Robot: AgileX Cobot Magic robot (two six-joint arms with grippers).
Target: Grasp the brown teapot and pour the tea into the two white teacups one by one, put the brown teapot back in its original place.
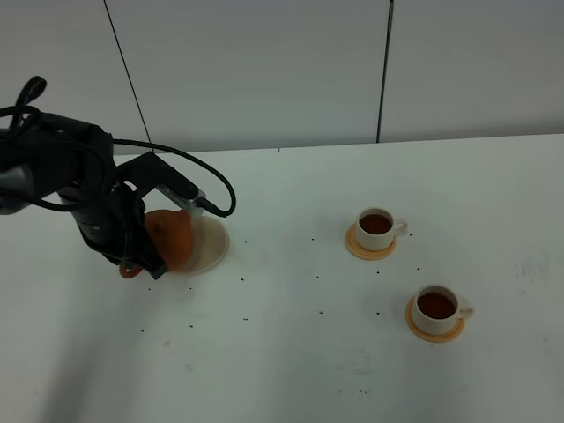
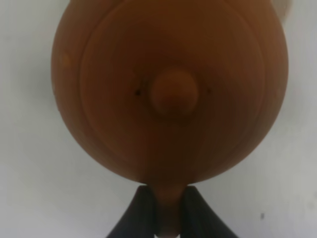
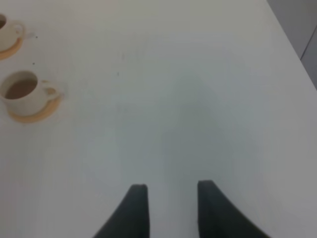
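The brown teapot (image 1: 172,238) is at the left edge of the pale beige saucer (image 1: 211,245); whether it rests on it I cannot tell. My left gripper (image 1: 134,259) is shut on its loop handle (image 2: 168,210), with the dark fingers (image 2: 141,215) on either side. The left wrist view is filled by the knobbed lid (image 2: 173,94). The two white teacups (image 1: 376,226) (image 1: 437,307) stand on orange coasters at the right, both holding dark tea (image 1: 436,305). My right gripper (image 3: 171,203) is open over bare table, with the cups (image 3: 22,91) (image 3: 6,29) far from it.
Small dark specks dot the white table (image 1: 291,352) between the saucer and the cups. A grey wall with dark seams (image 1: 384,70) runs along the table's far edge. The left arm's cable (image 1: 220,189) loops above the teapot.
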